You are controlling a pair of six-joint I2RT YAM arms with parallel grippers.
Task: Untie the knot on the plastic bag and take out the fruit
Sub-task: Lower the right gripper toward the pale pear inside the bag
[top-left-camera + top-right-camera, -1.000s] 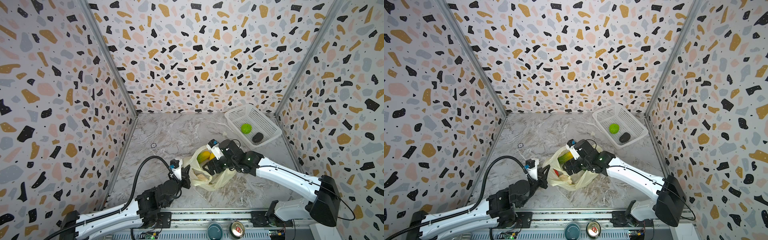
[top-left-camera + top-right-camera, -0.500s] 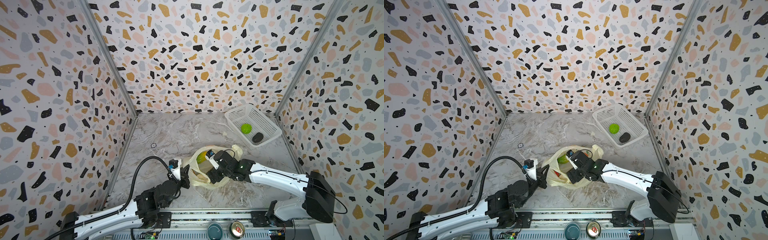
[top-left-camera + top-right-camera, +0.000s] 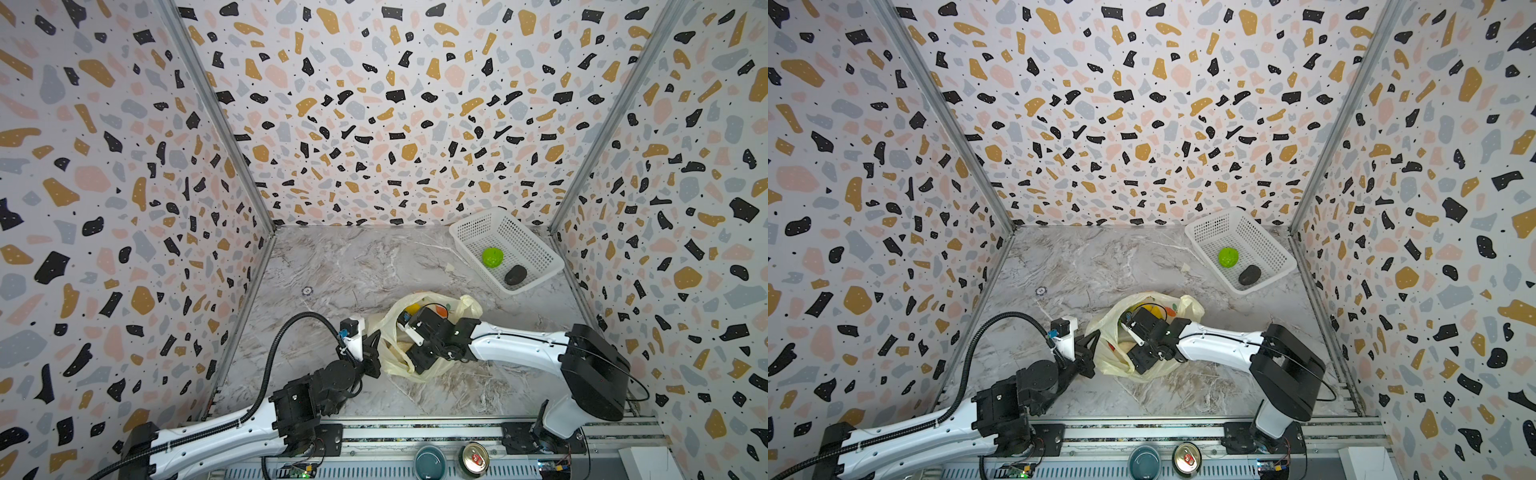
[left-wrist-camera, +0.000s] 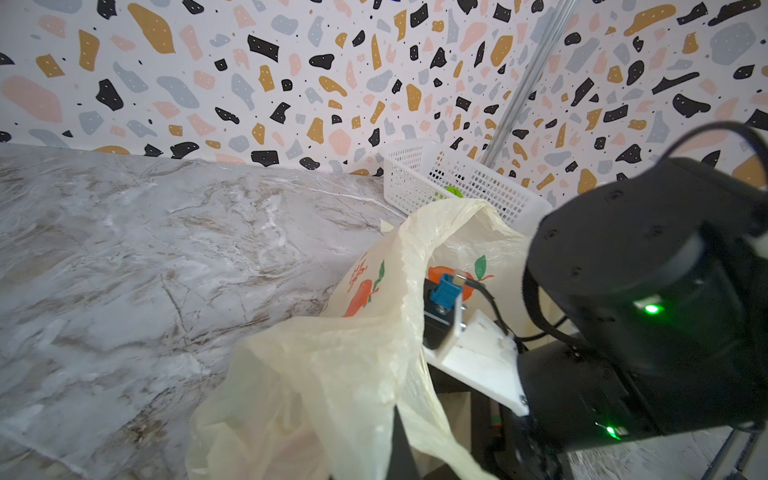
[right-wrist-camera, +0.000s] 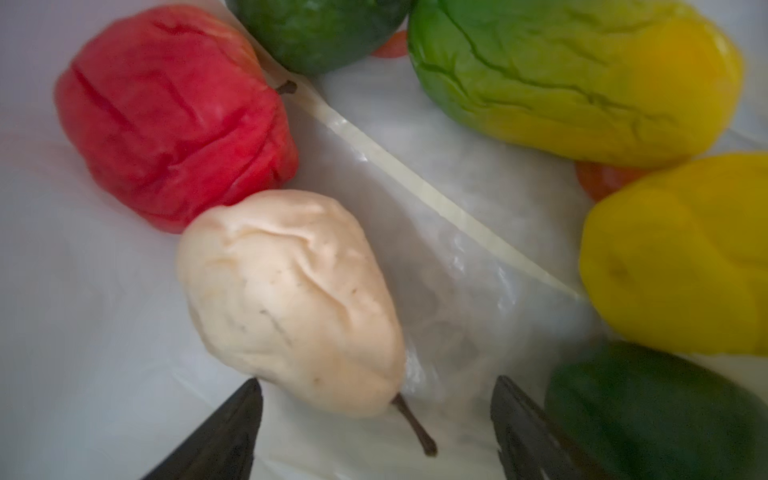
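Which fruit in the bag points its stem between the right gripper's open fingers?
The cream-white pear; the red fruit has its stem far from the right gripper.

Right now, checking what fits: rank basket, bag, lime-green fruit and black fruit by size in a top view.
The plastic bag, though partly hidden
white basket
lime-green fruit and black fruit: too alike to rank

right gripper: only dark fingertips show, cut by the picture's edge; buried in the plastic bag in both top views.
dark green fruit: blurred, cropped.
left gripper: tips lost under bag film.
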